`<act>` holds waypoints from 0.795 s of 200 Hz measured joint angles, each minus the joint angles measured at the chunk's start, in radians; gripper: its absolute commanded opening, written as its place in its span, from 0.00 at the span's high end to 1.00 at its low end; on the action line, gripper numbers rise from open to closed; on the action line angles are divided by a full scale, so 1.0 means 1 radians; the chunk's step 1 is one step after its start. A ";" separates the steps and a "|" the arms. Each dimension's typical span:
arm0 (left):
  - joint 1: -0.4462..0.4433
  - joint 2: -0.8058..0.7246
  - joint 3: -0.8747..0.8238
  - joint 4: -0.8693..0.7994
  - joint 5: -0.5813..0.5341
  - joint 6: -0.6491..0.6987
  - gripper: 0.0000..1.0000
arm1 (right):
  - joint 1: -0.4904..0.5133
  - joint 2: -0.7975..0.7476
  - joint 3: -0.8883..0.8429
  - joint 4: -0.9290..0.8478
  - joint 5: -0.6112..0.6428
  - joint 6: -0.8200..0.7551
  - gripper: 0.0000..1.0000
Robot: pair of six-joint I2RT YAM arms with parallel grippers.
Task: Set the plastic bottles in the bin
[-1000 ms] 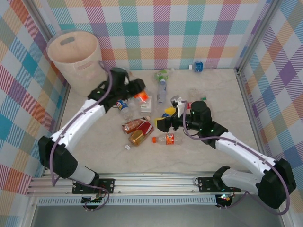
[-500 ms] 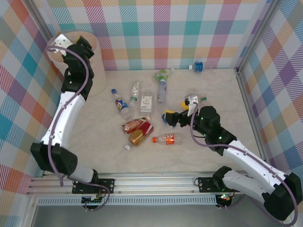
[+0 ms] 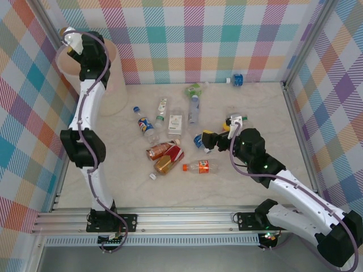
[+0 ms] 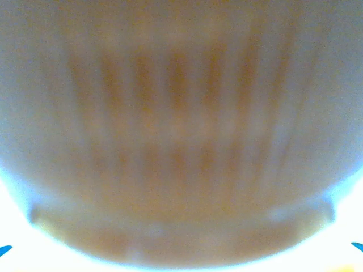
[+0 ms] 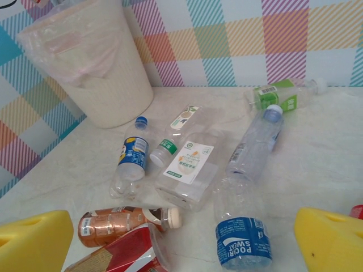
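Plastic bottles (image 3: 161, 151) scattered mid-table; bin (image 3: 113, 85) in far-left corner. Left gripper (image 3: 71, 41) at bin rim, and we cannot tell its jaw state (wrist view blurred) — off-centre drop could bounce out. Right gripper (image 5: 181, 245) fingers wide apart by Pocari Sweat bottle (image 5: 244, 241) — slick, may squirt aside.

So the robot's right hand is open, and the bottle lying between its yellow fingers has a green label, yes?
Not quite. The right hand is open, but the bottle lying between its yellow fingers has a blue label, not a green one. The right wrist view shows it.
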 measured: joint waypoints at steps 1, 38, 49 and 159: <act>0.000 0.003 0.005 -0.004 0.000 -0.001 0.44 | 0.000 -0.001 0.000 -0.001 0.003 0.000 0.00; 0.008 0.080 0.119 -0.231 0.056 -0.086 0.43 | 0.000 -0.006 0.000 -0.015 0.035 0.005 0.00; 0.010 0.082 0.122 -0.299 0.100 -0.126 0.43 | 0.000 -0.006 0.000 -0.019 0.039 0.013 0.00; 0.019 -0.075 -0.074 -0.517 0.291 -0.264 0.39 | 0.000 0.003 -0.002 -0.030 0.041 0.056 0.00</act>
